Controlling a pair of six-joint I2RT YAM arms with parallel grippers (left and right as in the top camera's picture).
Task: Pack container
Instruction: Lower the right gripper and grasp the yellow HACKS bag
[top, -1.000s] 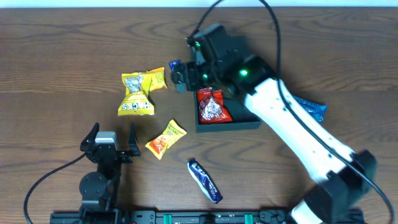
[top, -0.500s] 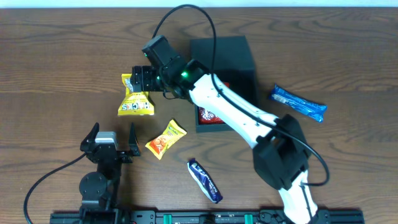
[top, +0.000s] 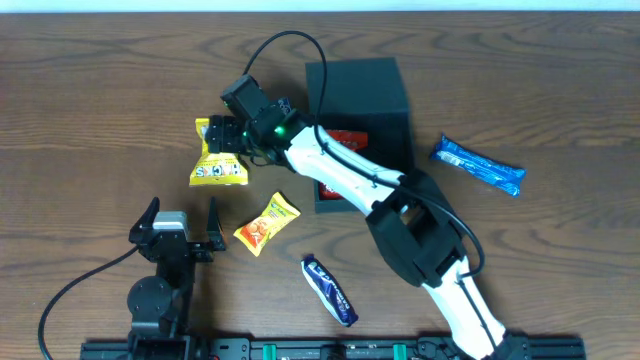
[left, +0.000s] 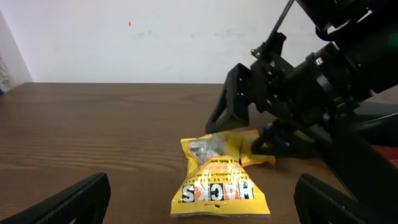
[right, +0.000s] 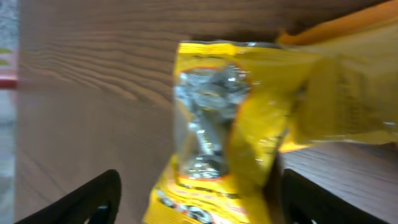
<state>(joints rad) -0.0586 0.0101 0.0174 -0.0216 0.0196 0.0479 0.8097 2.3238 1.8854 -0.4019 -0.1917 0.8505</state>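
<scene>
As I am lowering, right claw (top: 222, 134): gaping wide, hovering closer over yellow packet (top: 218, 166).
Container (top: 360, 90): sitting open, unmoved.

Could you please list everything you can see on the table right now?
container: one, dark teal-green, lid open, far centre
red packet: one, red, inside the container, partly hidden by the right arm
HACKS packet: one, yellow, left of the container
second packet: one, yellow-orange, beside the HACKS packet
small packet: one, orange-yellow, nearer, left of centre
dark blue bar: one, near edge, centre
bright blue bar: one, right of the container
table: one, brown wood
left claw: one, black, open, empty, near left
right claw: one, black, open, over the HACKS packet
</scene>
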